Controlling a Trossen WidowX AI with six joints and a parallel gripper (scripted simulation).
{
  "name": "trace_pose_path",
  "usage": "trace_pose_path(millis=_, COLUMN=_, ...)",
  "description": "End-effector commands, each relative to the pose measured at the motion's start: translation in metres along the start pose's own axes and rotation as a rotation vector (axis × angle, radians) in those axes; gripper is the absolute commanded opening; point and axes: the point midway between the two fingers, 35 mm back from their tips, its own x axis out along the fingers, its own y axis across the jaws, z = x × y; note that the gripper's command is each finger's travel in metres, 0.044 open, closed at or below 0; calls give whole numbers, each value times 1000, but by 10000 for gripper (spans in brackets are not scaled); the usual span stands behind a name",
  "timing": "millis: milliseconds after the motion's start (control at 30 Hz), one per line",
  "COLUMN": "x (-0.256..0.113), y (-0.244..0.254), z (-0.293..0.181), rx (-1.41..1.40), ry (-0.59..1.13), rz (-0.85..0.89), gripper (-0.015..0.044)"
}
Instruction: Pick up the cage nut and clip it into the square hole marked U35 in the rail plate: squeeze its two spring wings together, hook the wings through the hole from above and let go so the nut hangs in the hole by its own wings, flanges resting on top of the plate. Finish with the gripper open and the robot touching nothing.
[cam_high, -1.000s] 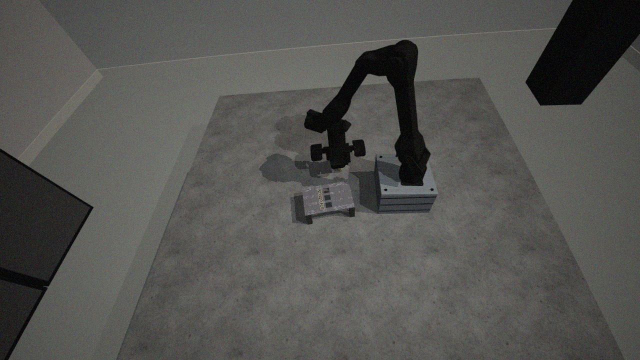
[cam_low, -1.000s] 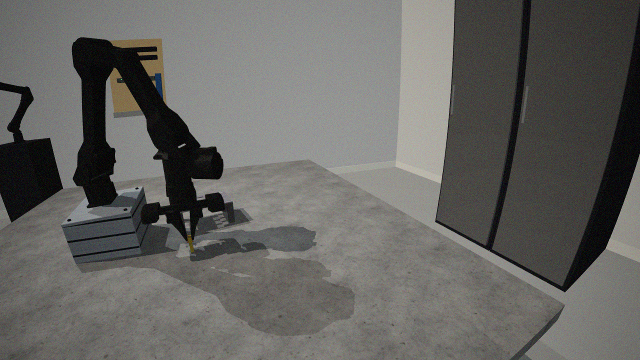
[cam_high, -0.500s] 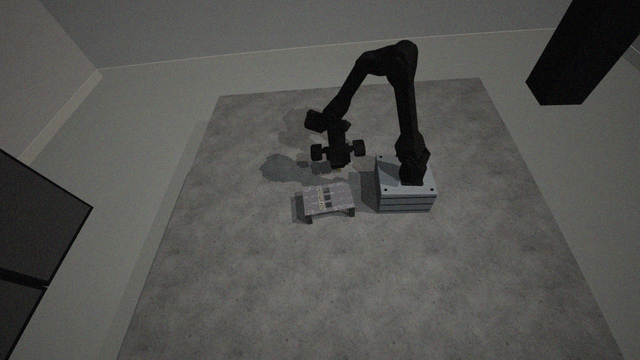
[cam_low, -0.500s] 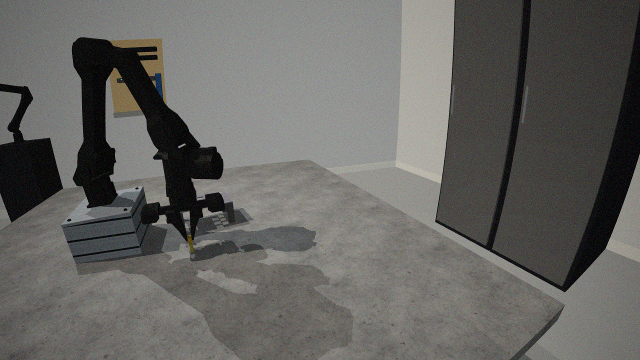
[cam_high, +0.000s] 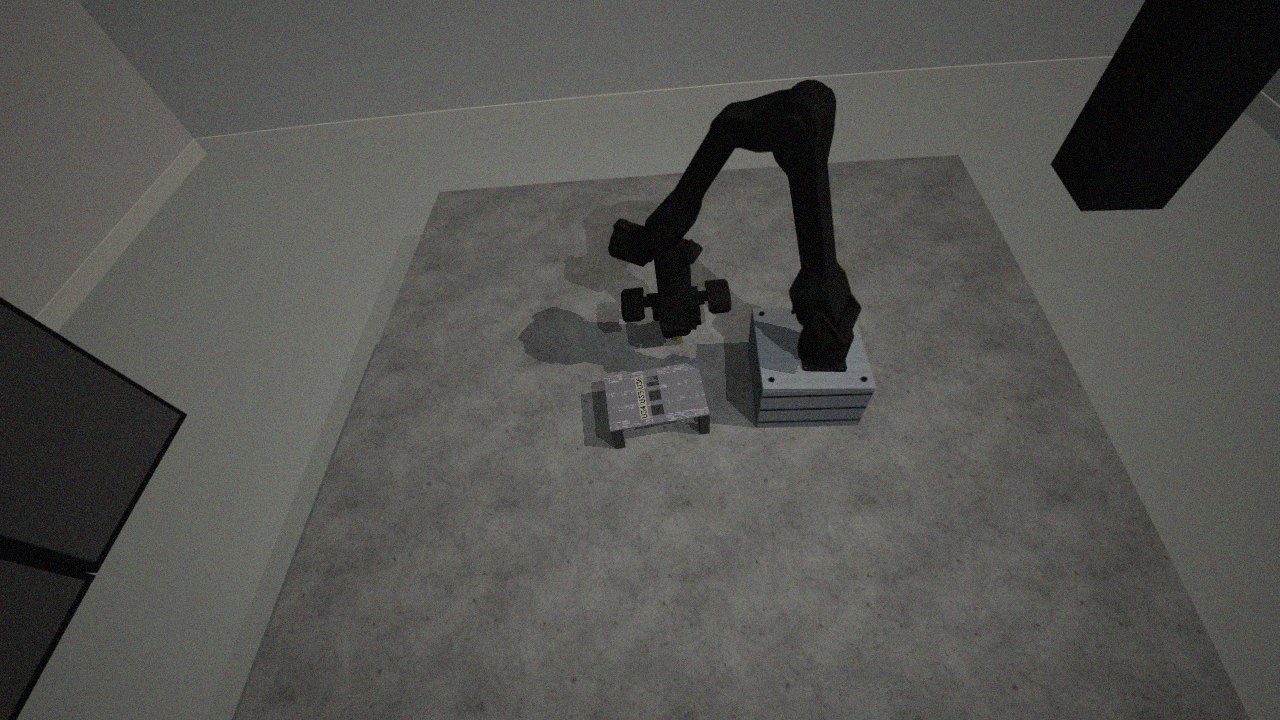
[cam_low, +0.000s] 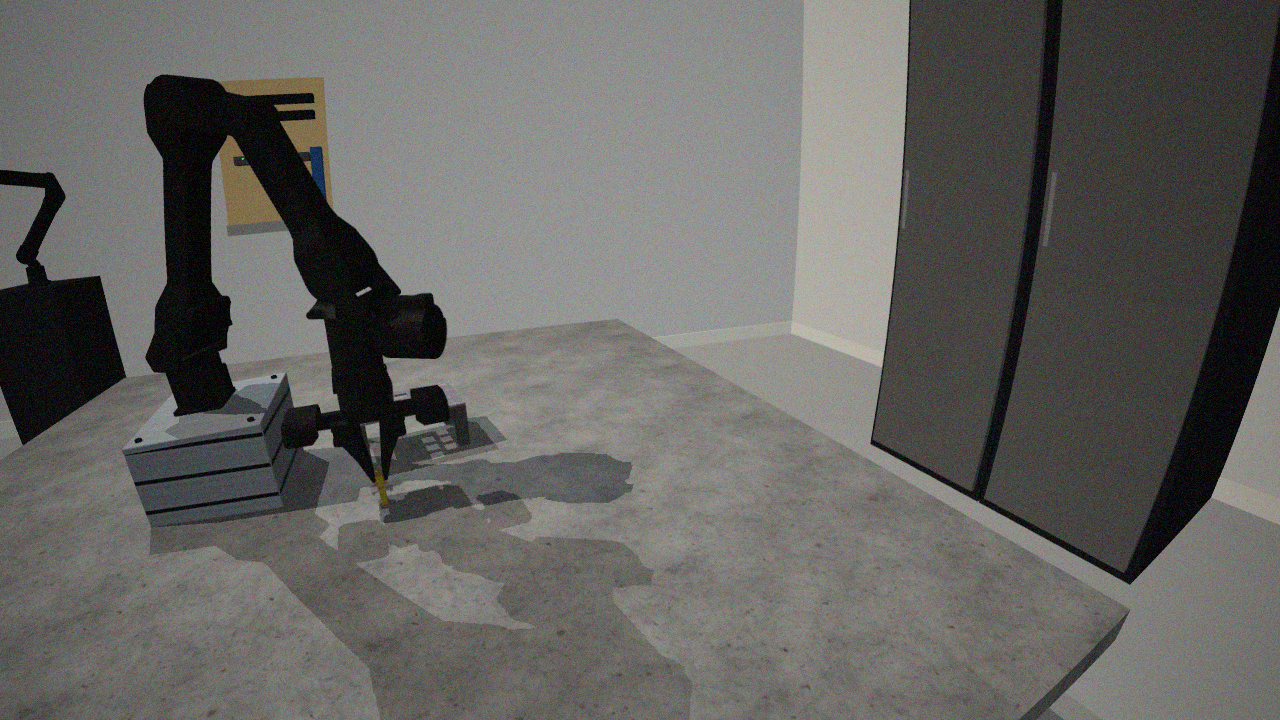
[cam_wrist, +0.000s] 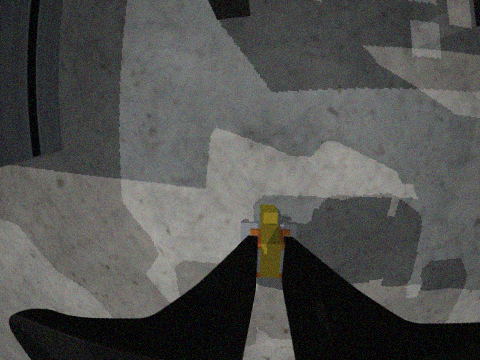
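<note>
Cage nut (cam_high: 677, 339) (cam_low: 382, 490) (cam_wrist: 270, 230), yellow body, orange bits at its sides, pale flanges reaching out left and right in the wrist view. It is pinched between the fingertips of the hand (cam_high: 678, 333) (cam_low: 380, 477) (cam_wrist: 270, 240), which points down at the tabletop (cam_high: 626, 582) (cam_low: 805, 537) (cam_wrist: 190, 215). Position: off one long side of the rail plate (cam_high: 684, 394) (cam_low: 453, 394), near it, not over it. Whether the nut's foot touches the tabletop, cannot tell.

Rail plate: raised on dark legs, scuffed pale top, three square holes in a row with a label strip alongside. Middle hole (cam_high: 654, 394) sits by U35; nut outside it.

Grey base block (cam_high: 771, 407) (cam_low: 205, 488) (cam_wrist: 15, 75): just off one end of the rail plate, carrying the black arm (cam_high: 812, 205) (cam_low: 187, 214).

Farther from the rail plate, beyond the tabletop: tall dark cabinet (cam_high: 80, 429) (cam_low: 1136, 268); tan board (cam_low: 259, 197) on the wall.
</note>
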Motion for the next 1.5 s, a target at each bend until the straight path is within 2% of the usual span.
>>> trace_pose_path(millis=0, x=0, y=0, z=-1, rx=-3, ry=5, rz=1, gripper=25)
trace_pose_path(millis=367, x=-31, y=-3, z=-3, rx=18, ry=15, rz=-15, gripper=25)
trace_pose_path(millis=567, x=-67, y=0, z=0, rx=-1, ry=6, rz=-2, gripper=25)
trace_pose_path(millis=767, x=-75, y=0, z=0, rx=-3, ry=5, rz=0, gripper=25)
trace_pose_path(millis=933, x=-104, y=0, z=1, rx=-3, ry=4, rz=0, gripper=25)
trace_pose_path(millis=1100, x=-106, y=-1, z=3, rx=12, ry=3, rz=0, gripper=25)
trace_pose_path(millis=1467, x=-104, y=-16, z=32, rx=262, ry=-13, rz=4, gripper=25)
